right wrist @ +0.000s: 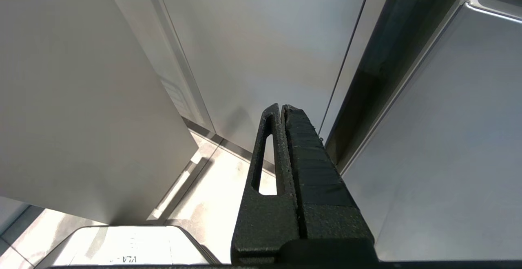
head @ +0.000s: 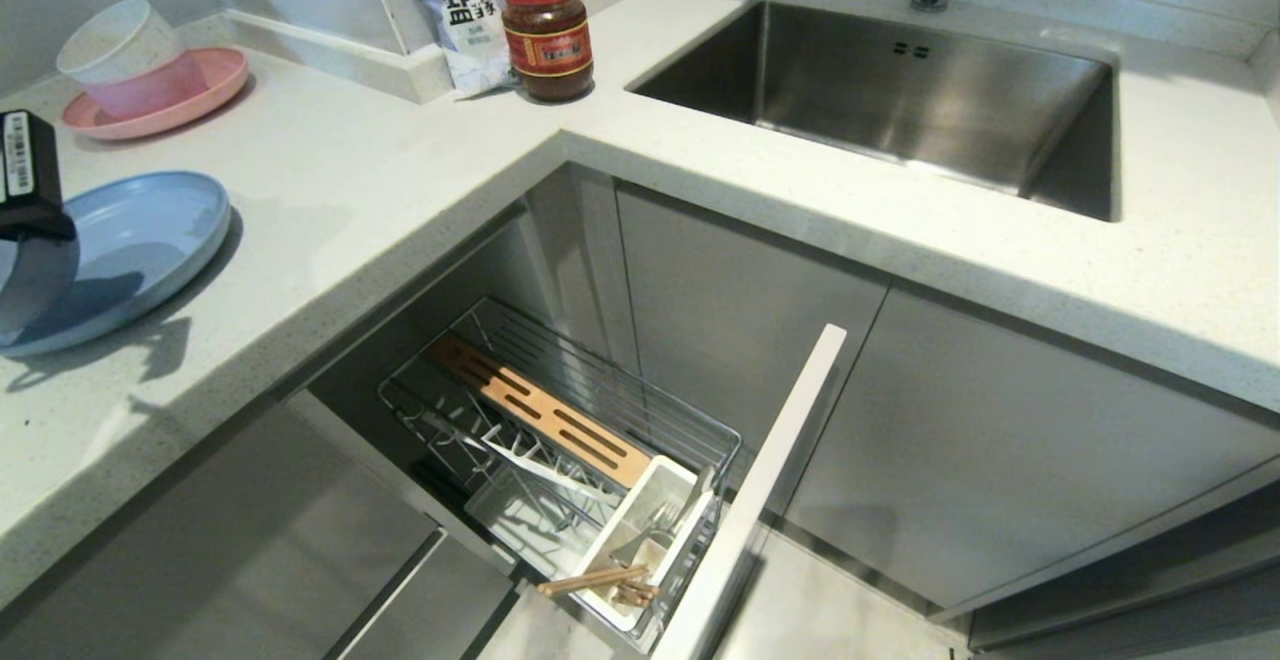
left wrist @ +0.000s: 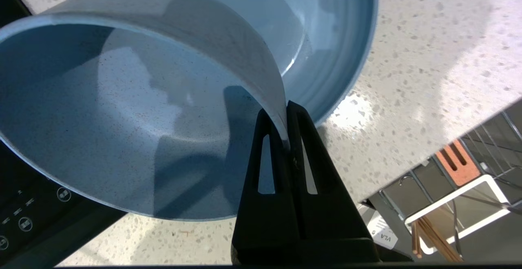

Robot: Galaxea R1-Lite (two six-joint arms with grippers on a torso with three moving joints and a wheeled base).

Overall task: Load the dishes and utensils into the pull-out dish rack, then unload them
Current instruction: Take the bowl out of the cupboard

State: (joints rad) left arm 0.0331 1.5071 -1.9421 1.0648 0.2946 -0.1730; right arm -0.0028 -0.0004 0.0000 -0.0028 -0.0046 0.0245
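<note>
Pinching the wall of the bowl (left wrist: 122,110), the left gripper (left wrist: 288,110) has its two black fingers clamped together on the rim, one inside and one outside. The bowl is tilted, its open mouth turned toward the wrist camera, and it hangs over the plate (left wrist: 338,45); whether the two touch cannot be told. In the head view the bowl (head: 35,285) shows only as a dark-blue curve at the picture's left edge, under the black block of the arm, with the plate (head: 140,240) lying flat on the counter (head: 400,190) beneath and beside it.

Taking the plate as landmark: behind it on the counter stands a pink plate (head: 190,100) with a white cup (head: 120,40) stacked in a pink one. Farther right of that, in the corner, are a salt bag (head: 462,10) and a red-lidded jar (head: 546,35), then the sink (head: 900,100). A black cooktop (left wrist: 28,220) edge lies just beside the plate.

Below and right of the plate, under the counter edge, the rack (head: 560,420) is pulled out, with its wooden strip (head: 540,410) and white caddy (head: 650,530). Chopsticks (head: 600,580) and metal cutlery (head: 665,520) sit in the caddy. The counter edge stands between the bowl and the rack.

The right gripper (right wrist: 282,108) is parked low by the cabinet doors (right wrist: 253,49), fingers pressed together, holding nothing.
</note>
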